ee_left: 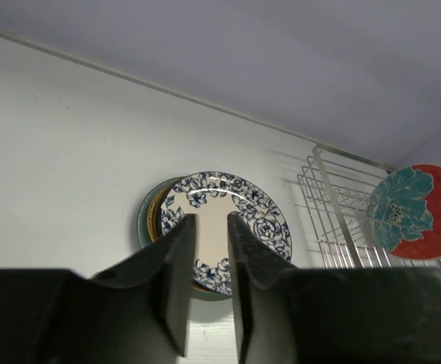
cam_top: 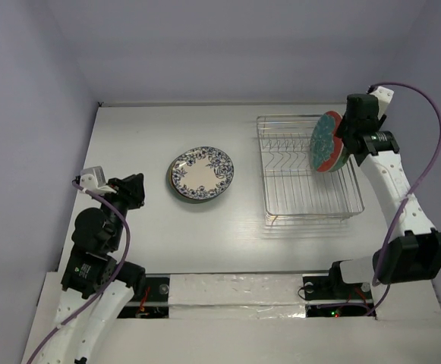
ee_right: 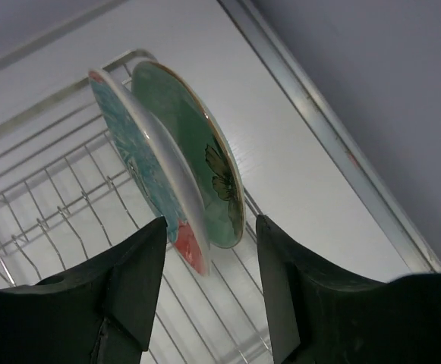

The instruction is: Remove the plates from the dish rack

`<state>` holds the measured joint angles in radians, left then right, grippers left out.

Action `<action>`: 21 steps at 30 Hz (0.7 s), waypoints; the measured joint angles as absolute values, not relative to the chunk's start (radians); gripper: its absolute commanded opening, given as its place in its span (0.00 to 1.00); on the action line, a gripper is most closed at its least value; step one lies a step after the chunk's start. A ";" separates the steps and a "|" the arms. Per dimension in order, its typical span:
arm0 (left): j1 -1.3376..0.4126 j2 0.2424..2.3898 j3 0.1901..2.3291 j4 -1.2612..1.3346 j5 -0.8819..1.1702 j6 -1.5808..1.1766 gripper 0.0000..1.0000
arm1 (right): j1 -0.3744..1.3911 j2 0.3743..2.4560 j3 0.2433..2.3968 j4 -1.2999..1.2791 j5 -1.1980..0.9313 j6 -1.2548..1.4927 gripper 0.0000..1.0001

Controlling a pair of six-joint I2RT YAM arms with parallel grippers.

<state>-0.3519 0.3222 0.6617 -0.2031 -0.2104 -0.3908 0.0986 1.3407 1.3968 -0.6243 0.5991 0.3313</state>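
Right wrist: red-teal plate (ee_right: 148, 171) beside green flowered plate (ee_right: 197, 152), upright.

You will find nothing to read in any of the three views; no text, label, brand, number or sign is legible
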 measured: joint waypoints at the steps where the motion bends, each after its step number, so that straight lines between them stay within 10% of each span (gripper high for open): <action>1: -0.352 0.320 0.662 -0.204 -0.211 -0.392 0.27 | 0.087 1.360 1.400 -0.626 0.582 0.321 0.56; 11: -0.365 0.315 0.662 -0.208 -0.211 -0.395 0.28 | 0.028 1.618 1.488 -0.628 0.457 0.266 0.40; 17: -0.370 0.315 0.662 -0.208 -0.211 -0.395 0.28 | 0.015 1.681 1.524 -0.645 0.402 0.198 0.04; 21: -0.371 0.315 0.662 -0.208 -0.211 -0.395 0.28 | 0.026 1.668 1.533 -0.671 0.411 0.116 0.00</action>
